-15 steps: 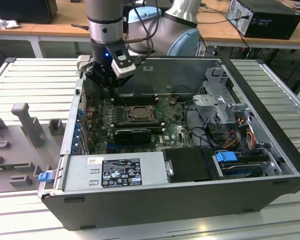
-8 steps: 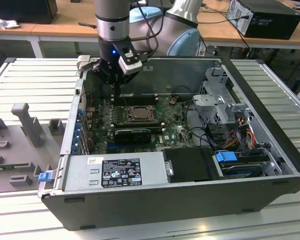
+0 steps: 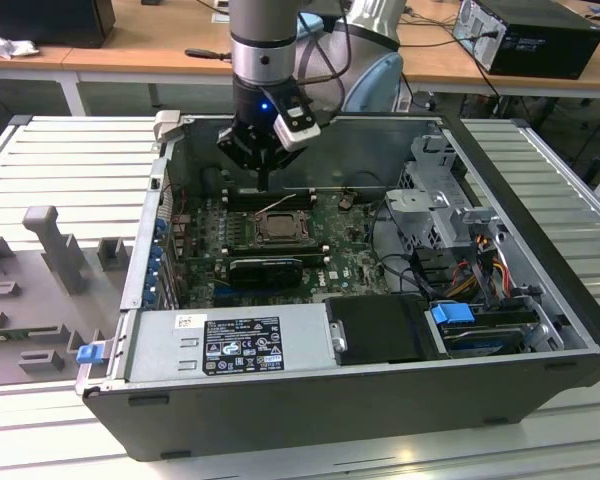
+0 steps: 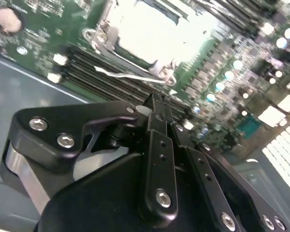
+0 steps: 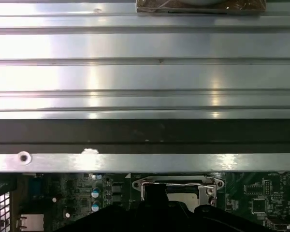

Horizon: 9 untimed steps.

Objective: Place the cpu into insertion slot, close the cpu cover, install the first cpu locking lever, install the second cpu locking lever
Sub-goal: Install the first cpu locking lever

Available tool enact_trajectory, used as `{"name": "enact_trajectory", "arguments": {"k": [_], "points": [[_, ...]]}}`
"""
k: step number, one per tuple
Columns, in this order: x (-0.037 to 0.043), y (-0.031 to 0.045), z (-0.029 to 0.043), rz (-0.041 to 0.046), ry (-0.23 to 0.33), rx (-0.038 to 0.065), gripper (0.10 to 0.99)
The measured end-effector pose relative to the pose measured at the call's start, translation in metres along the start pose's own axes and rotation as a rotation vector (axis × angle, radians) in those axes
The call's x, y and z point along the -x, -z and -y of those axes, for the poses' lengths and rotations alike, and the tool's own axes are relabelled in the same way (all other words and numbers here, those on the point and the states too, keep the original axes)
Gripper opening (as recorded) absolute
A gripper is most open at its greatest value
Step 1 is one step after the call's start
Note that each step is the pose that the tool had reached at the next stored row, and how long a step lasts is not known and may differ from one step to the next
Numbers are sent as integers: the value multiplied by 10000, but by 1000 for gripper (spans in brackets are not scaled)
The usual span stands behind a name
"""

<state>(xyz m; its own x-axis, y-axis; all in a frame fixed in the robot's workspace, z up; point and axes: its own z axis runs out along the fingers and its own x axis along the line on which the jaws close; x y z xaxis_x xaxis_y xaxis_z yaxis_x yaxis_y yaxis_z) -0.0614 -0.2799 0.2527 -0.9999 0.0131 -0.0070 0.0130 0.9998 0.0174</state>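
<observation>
— Where is the chip?

— Upper middle of the second wrist view: the cpu [image 4: 154,34] lies flat in the insertion slot [image 3: 306,231], with the cpu cover [image 4: 102,26] down around it. I judge it seated.

— And you?

— Left of centre run the memory slots [image 4: 87,67], and the thin locking lever [image 4: 130,76] juts across them unlatched. Just above it hangs my gripper [image 4: 153,104], fingers pressed together on nothing I can see. I judge a narrow tip suits reaching that wire.

The cpu cover [image 5: 179,182] is shining as bare metal; the gripper [image 4: 154,104] is looking matt black, with glossy screws [image 4: 163,198].
</observation>
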Motion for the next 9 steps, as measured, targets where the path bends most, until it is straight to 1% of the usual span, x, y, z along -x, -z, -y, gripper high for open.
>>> {"name": "enact_trajectory", "arguments": {"k": [1, 3, 5, 7, 8, 9], "points": [[3, -1, 8, 0, -1, 58, 106], [7, -13, 55, -3, -3, 389, 106], [14, -41, 72, -2, -4, 395, 106], [38, -77, 75, -4, -5, 393, 106], [63, -112, 75, -2, -4, 399, 106], [92, -128, 75, -6, 0, 631, 106]]}}
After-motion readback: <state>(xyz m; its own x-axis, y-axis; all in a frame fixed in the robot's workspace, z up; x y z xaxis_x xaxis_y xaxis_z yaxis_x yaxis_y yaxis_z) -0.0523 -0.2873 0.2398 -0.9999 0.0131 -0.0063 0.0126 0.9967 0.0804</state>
